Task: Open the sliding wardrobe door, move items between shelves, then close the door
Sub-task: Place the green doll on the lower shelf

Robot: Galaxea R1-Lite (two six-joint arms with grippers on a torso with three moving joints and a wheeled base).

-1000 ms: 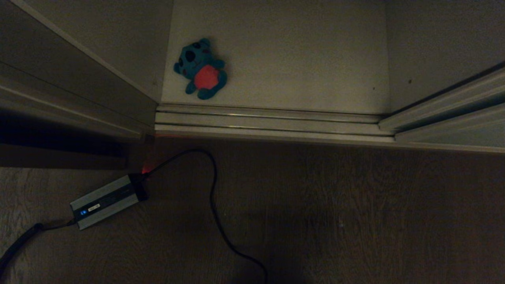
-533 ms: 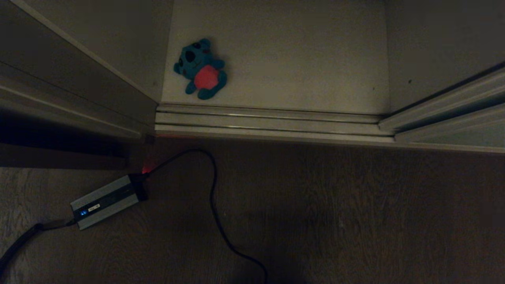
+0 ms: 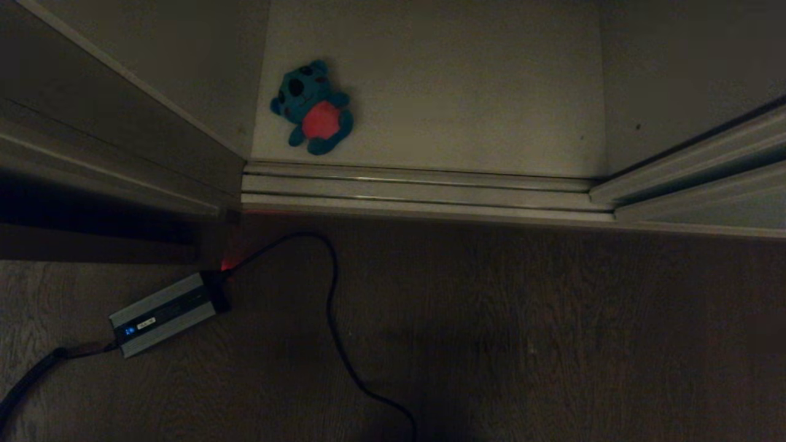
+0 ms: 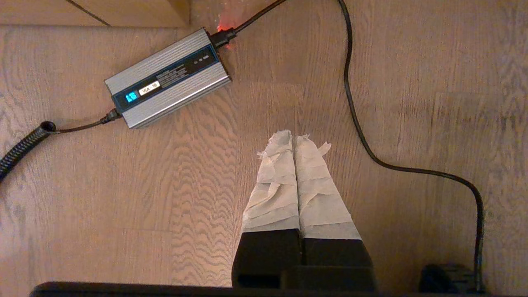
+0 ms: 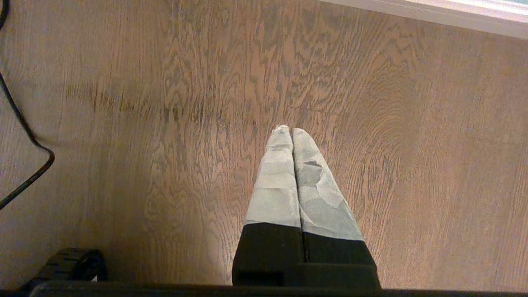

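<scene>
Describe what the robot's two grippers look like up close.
Both are alike. The left gripper has two long tapered fingers with black bases, wrapped in pale tape that is frayed at the tips. The right gripper has the same black bases and smoother, greyer tape. No markings or cables show on either.

Teal plush toy on wardrobe shelf, behind floor track.

Floor: matt wood, visible grain.
Grey box: ribbed metal.
Teal monster: soft plush cloth.
Left gripper fingers: wrapped in rough pale tape.
Floor track: smooth metal.
</scene>
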